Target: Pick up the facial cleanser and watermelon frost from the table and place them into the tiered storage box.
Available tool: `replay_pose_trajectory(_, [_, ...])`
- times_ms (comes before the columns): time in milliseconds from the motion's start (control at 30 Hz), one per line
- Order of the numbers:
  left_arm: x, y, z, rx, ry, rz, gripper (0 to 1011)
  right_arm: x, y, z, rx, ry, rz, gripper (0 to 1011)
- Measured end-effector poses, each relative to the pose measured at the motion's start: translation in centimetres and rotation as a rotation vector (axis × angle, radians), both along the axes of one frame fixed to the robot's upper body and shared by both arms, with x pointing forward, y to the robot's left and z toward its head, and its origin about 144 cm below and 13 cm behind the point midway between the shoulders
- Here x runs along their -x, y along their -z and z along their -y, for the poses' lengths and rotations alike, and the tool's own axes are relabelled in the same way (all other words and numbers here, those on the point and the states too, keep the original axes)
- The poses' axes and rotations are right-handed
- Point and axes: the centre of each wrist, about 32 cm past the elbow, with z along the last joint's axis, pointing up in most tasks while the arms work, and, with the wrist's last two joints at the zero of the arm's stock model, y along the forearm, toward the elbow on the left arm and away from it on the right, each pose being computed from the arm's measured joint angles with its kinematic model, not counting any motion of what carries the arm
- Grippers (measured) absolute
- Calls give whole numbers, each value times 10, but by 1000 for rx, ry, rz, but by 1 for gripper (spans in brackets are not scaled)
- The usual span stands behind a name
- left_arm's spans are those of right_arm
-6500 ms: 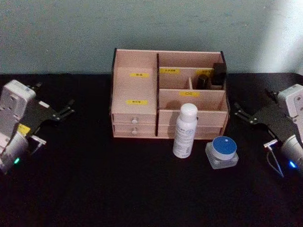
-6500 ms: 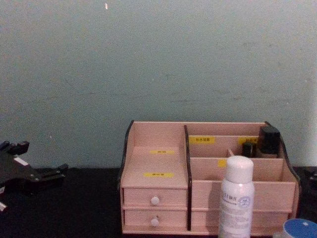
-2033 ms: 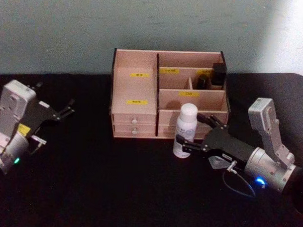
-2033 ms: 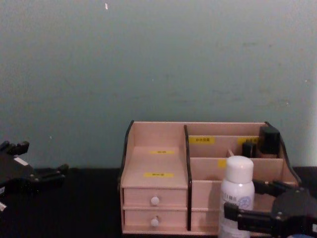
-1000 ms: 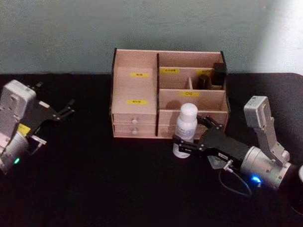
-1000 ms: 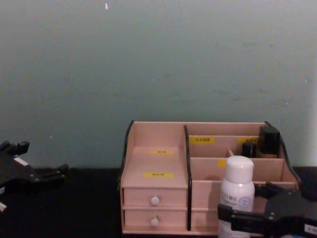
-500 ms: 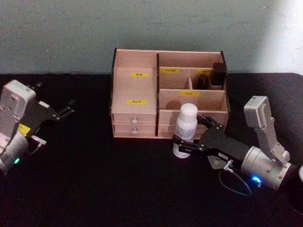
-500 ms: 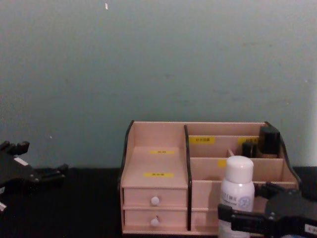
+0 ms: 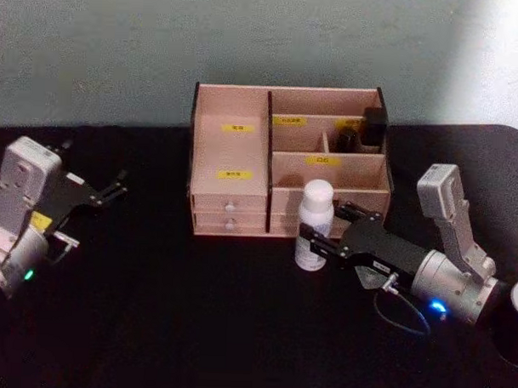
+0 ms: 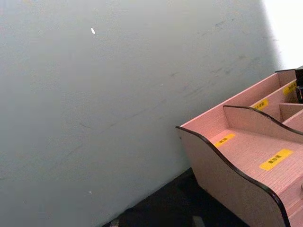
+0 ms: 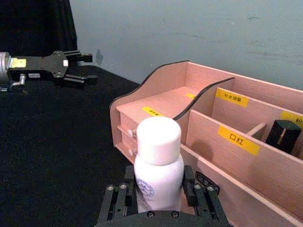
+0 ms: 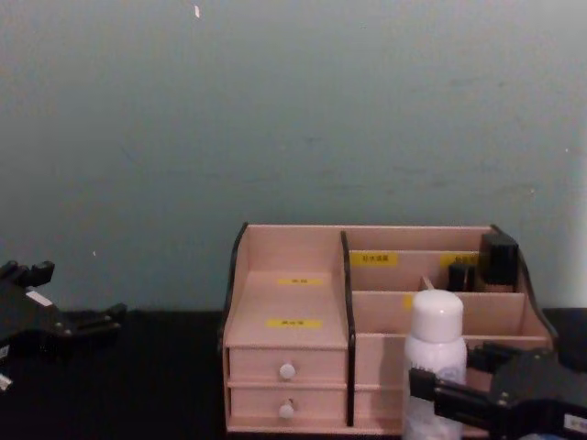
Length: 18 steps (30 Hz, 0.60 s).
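Observation:
A white bottle [image 9: 314, 215] with a rounded white cap stands upright on the black table, just in front of the tiered storage box [image 9: 231, 150]. I cannot tell from its label whether it is the facial cleanser or the watermelon frost; the other of the two is hidden. My right gripper [image 9: 320, 233] reaches in from the right and is shut on the bottle's lower body. In the right wrist view its fingers [image 11: 127, 187] press both sides of the bottle [image 11: 158, 165]. My left gripper [image 9: 110, 189] rests open at the far left, well away from the box.
Dark small containers [image 9: 374, 126] occupy the box's back right compartment. The stepped left compartment [image 12: 289, 302] and the front right trough hold nothing. Two white-knobbed drawers [image 12: 287, 370] face me. A wall rises just behind the box. Bare black table [image 9: 195, 319] lies in front.
My right gripper's fingers have closed in on the white bottle, which shifted slightly to the left. The left arm has not moved.

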Motion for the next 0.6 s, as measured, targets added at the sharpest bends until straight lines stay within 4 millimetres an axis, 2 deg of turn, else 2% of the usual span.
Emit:
replay_pose_trajectory(33, [0,0,0,0,0,0,1001,0,0,0,0,0,0,614])
replay_pose_trajectory(100, [0,0,0,0,0,0,1001,0,0,0,0,0,0,595])
replay_pose_trajectory(600, [0,0,0,0,0,0,1001,0,0,0,0,0,0,593])
